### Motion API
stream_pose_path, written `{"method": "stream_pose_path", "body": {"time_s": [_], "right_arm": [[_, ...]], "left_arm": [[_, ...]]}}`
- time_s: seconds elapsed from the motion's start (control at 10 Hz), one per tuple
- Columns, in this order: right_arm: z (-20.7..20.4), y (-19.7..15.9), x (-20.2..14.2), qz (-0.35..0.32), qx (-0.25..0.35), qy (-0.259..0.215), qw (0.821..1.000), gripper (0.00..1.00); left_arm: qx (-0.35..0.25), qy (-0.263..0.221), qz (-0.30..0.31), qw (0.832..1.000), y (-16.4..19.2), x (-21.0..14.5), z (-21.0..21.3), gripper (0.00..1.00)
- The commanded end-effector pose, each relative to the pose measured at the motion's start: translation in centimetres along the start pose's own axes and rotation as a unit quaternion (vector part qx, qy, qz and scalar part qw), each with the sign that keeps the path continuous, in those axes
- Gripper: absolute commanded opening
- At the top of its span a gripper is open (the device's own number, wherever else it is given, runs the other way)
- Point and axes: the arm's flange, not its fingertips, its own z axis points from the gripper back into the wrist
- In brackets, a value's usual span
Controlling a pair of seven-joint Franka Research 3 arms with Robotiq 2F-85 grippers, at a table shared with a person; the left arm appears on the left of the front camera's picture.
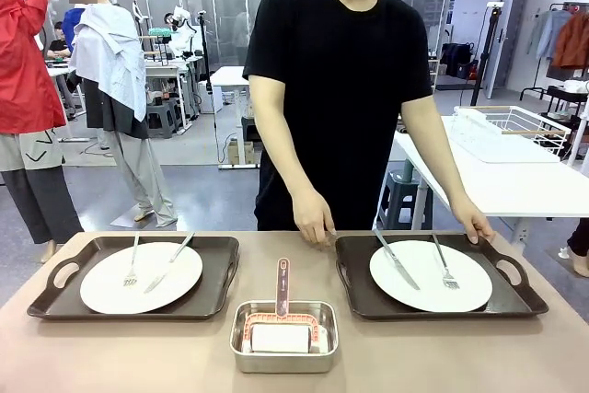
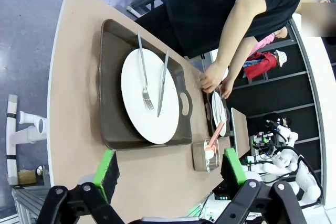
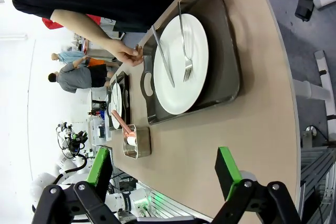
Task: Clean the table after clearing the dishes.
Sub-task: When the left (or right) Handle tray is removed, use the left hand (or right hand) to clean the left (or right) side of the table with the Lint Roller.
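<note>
Brown right tray (image 1: 355, 284) w/ plate (image 1: 431, 276) is being gripped at far rim by person (image 1: 340, 71), prob. for clearing; left gripper (image 2: 169, 156) & right gripper (image 3: 163, 153) are hanging wide-jawed, empty.

The table (image 1: 433, 356) is a matte beige-brown top with rounded corners, and three items rest directly on it. A dark brown handled left tray (image 1: 219, 269) and a matching right tray (image 1: 352, 284) lie level along the far edge, one to each side of the middle and apart from each other. A small steel pan (image 1: 237, 345) sits in line with the gap between them, nearer the robot's side and close to both trays' inner corners.
</note>
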Motion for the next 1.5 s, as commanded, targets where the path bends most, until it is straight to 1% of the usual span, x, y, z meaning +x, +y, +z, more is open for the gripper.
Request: {"method": "stream_pose_path", "body": {"time_s": [0.0, 1.4], "right_arm": [[0.10, 0.06, -0.21, 0.001, 0.003, 0.002, 1.000, 1.00], [0.10, 0.06, -0.21, 0.001, 0.003, 0.002, 1.000, 1.00]], "left_arm": [[-0.003, -0.003, 0.001, 1.000, -0.03, -0.16, 0.27, 1.00], [-0.003, -0.003, 0.001, 1.000, -0.03, -0.16, 0.27, 1.00]]}}
